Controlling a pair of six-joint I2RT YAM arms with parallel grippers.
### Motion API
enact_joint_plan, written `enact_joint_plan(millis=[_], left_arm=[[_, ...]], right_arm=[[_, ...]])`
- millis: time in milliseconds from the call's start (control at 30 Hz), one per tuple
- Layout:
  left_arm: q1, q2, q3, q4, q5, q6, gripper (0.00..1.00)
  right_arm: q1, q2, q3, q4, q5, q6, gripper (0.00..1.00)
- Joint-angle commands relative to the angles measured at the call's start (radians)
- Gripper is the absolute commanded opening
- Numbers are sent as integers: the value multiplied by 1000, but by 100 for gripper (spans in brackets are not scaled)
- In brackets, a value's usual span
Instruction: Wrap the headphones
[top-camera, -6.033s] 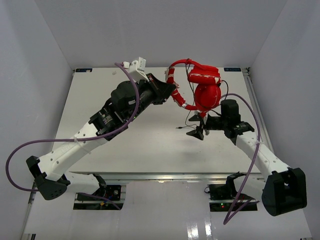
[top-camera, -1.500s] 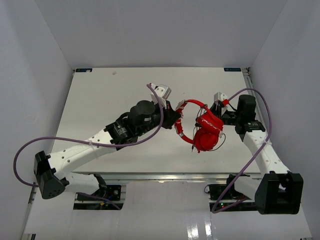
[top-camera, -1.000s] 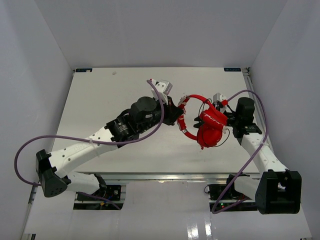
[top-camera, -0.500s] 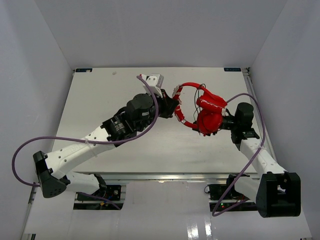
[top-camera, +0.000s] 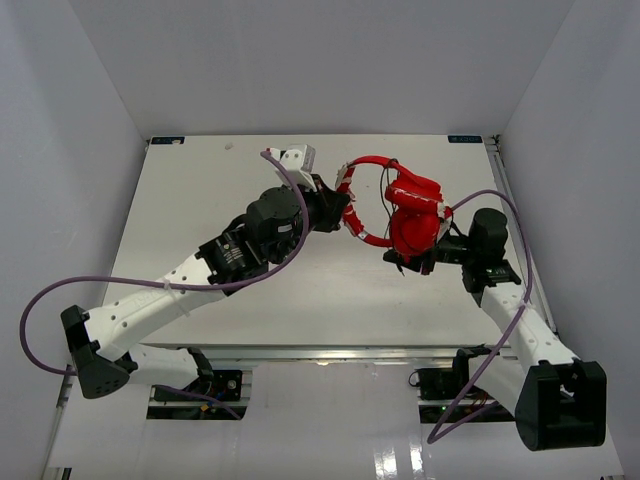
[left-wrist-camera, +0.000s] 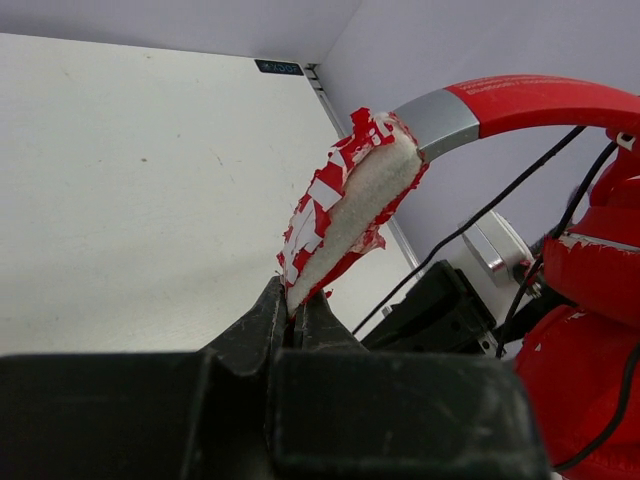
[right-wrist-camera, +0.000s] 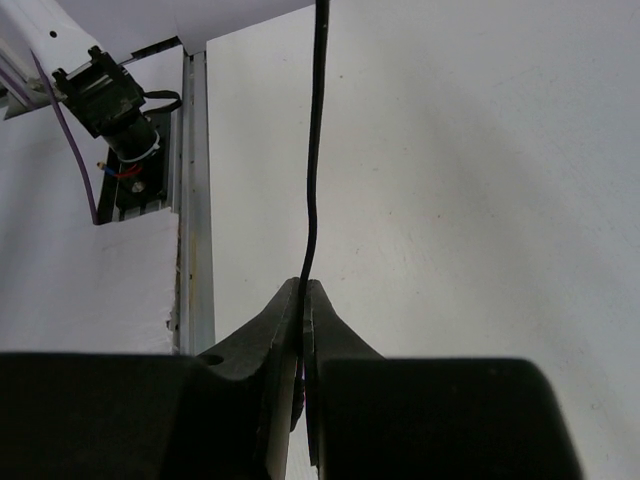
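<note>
The red headphones (top-camera: 410, 215) hang above the table's middle right, earcups folded together. My left gripper (top-camera: 340, 212) is shut on the worn white-padded part of the headband (left-wrist-camera: 345, 205), whose red arc (left-wrist-camera: 540, 98) curves right to the earcups (left-wrist-camera: 590, 330). My right gripper (top-camera: 438, 245) sits just below the earcups and is shut on the thin black cable (right-wrist-camera: 312, 160), which runs straight up out of its fingertips (right-wrist-camera: 303, 290). More cable (left-wrist-camera: 480, 215) loops beside the earcups. The plug hangs just below my right gripper's fingertips.
Purple robot cables (top-camera: 150, 285) loop from both arms, one arching over my left wrist. The white table (top-camera: 200, 200) has a raised rail along its right edge (right-wrist-camera: 195, 190) and grey walls on three sides.
</note>
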Motion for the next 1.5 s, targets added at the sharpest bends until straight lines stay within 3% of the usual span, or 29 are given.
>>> enact_joint_plan(millis=[0, 300, 433, 533, 867, 1167, 1467], left_arm=[[-4, -60, 13, 89, -109, -74, 0], [-3, -31, -109, 197, -300, -164, 0], [-3, 56, -78, 182, -341, -162, 0], [-1, 128, -37, 146, -340, -169, 0], [71, 212, -32, 78, -284, -233, 0], [115, 357, 50, -35, -123, -151, 0], [117, 465, 51, -118, -50, -200, 0]], right_arm=[[5, -101, 32, -226, 30, -178, 8], [8, -280, 148, -556, 217, -405, 8], [23, -267, 271, -783, 342, -608, 8], [40, -265, 289, -851, 415, -675, 8], [94, -293, 167, -891, 474, -741, 8], [127, -200, 216, -923, 515, -790, 8], [138, -108, 138, -794, 470, -655, 8]])
